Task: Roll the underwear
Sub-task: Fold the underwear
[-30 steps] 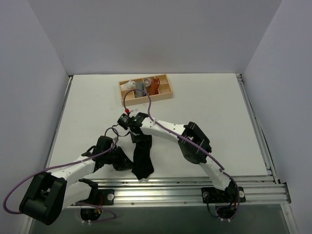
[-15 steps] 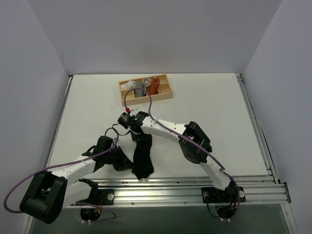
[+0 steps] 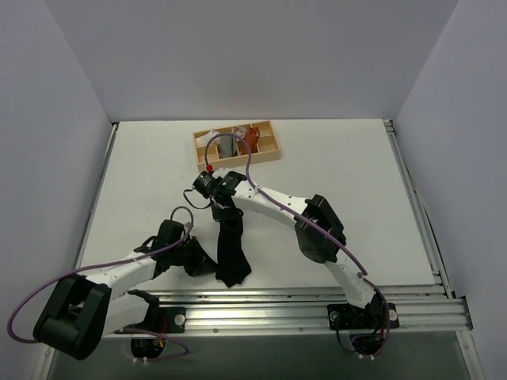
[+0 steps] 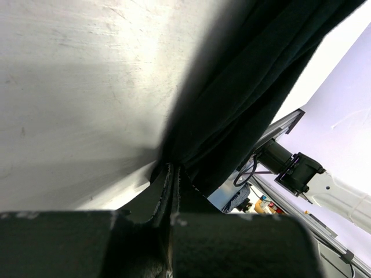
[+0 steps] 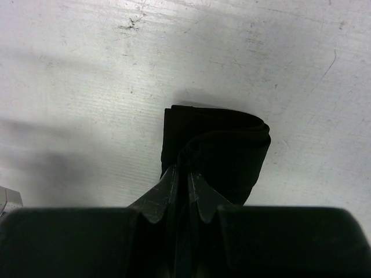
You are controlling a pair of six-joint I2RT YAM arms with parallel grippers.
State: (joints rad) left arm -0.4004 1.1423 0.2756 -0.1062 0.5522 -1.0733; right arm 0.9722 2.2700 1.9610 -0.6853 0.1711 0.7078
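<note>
Top external view: I see the black underwear (image 3: 230,252) stretched as a long strip on the worktop (image 3: 333,166) between my arms. The right jaws are clenched on its far, folded end; the left jaws pinch its near left edge.

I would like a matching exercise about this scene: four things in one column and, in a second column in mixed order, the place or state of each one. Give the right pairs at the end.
Things
1. plain black cloth underwear
2. small wooden tray
3. left gripper
4. right gripper

Places or states
A. shut on the far, folded end of the cloth
B. at the far side of the table, with small cloth rolls inside
C. drawn out as a long narrow strip
D. shut on the cloth close to its near end

Pairs: 1-C, 2-B, 3-D, 4-A
</note>
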